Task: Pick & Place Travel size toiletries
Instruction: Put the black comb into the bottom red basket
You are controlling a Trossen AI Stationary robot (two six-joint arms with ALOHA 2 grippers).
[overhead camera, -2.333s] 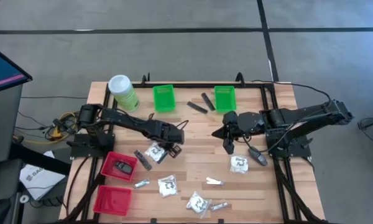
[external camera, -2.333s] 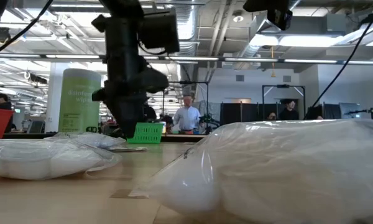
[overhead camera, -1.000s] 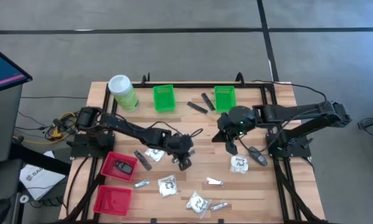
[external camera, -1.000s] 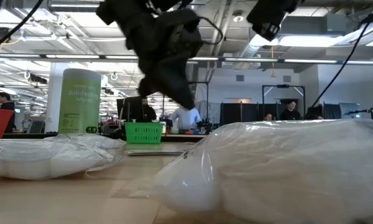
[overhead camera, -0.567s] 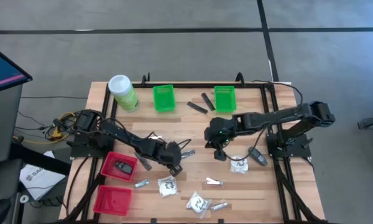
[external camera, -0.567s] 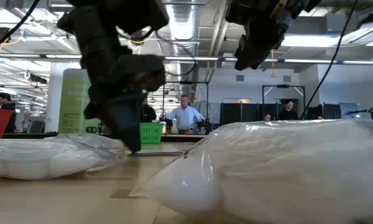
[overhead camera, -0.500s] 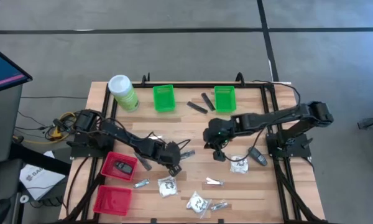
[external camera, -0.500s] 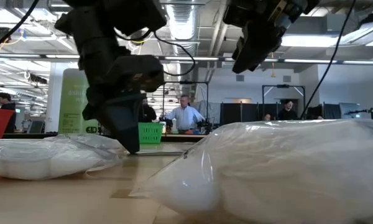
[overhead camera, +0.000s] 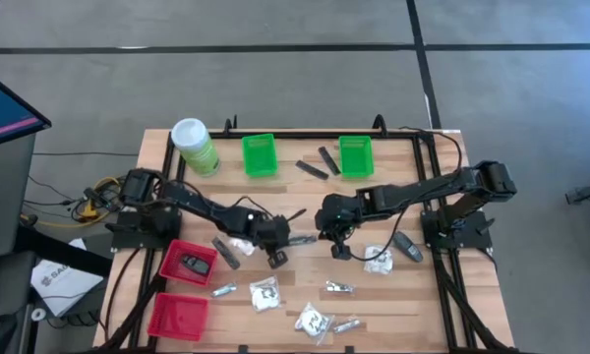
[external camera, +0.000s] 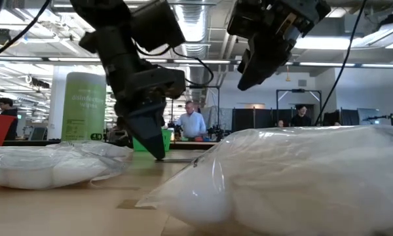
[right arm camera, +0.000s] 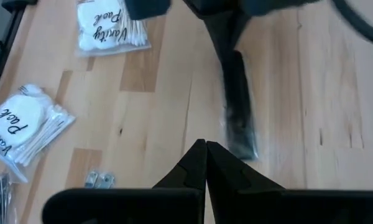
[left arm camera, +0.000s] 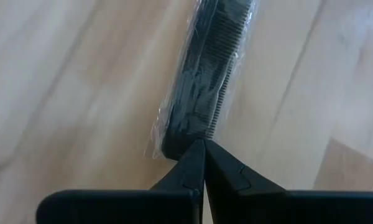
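A black comb in a clear wrapper (overhead camera: 301, 239) (left arm camera: 205, 81) lies flat on the wooden table between my two grippers. My left gripper (overhead camera: 278, 246) (left arm camera: 204, 143) is shut and down at the table on the comb's left end. My right gripper (overhead camera: 335, 246) (right arm camera: 202, 143) is shut on nothing and hangs well above the table (external camera: 245, 77), just right of the comb (right arm camera: 239, 109). White packets (overhead camera: 265, 293) (overhead camera: 378, 259) (right arm camera: 109, 25) and silvery sachets (overhead camera: 339, 287) lie scattered toward the near edge. My left gripper meets the comb's wrapped left end (left arm camera: 174, 144) with its shut fingertips. The fingers slant down from the table's left and lie along the comb. The comb lies flat on the table. Whether the tips press it or only touch the wrapper does not show.
Two green baskets (overhead camera: 259, 154) (overhead camera: 355, 154) and a light-green canister (overhead camera: 194, 146) stand along the far edge, with dark sticks (overhead camera: 312, 169) between the baskets. Two red baskets (overhead camera: 188, 261) (overhead camera: 177, 315) sit near left, one holding a dark oval piece. Another dark oval piece (overhead camera: 409, 248) lies right.
My left gripper has moved low over the table to the comb's left end, staying shut. My right gripper has sunk and gone toward the table's left, nearer the comb, rolling a little and staying shut.
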